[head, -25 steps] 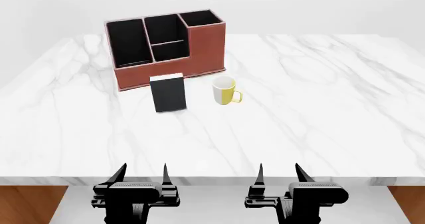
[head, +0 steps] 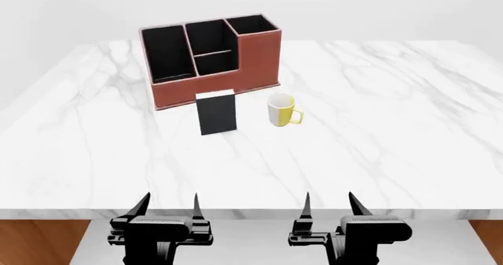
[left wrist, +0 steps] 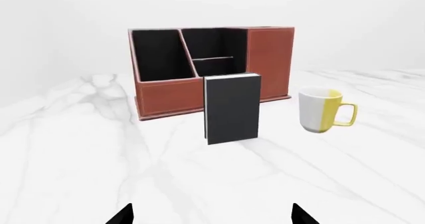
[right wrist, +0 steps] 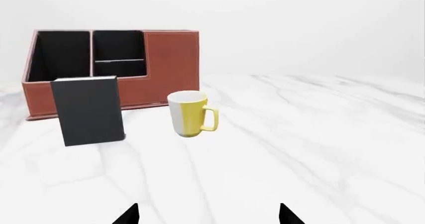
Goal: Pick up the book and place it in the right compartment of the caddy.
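Left hand point(head: 167, 206) — low at the near edge of the bench point(head: 377, 135), fingers spread wide, holding nothing, touching nothing. In the left wrist view only its two dark fingertips point(left wrist: 123, 215) show, with bare marble between them.

Right hand point(head: 330, 206) — alongside at the near edge, likewise wide open and empty; well apart from every object.

Change — compared with half a second earlier, both hands sit at the same place in the head view, while caddy, book and mug all appear shifted a little to the right and slightly nearer. Judged to be a move of the head, torso or base, not of the objects. No reach has begun; the task stands at its very start, with the robot apparently lining itself up.

Book point(head: 216, 113) — thin, black, standing upright on the bench, just in front of the caddy's low front wall, left of centre; ungrasped.

Yellow mug point(head: 282, 111) — right of the book, handle to the right, near but not touching it.

Caddy point(head: 197, 91) — red-brown, black-lined, far of the book.

Right compartment point(head: 251, 25) — the tall-walled cell at the caddy's far right — appears empty, awaiting the book.
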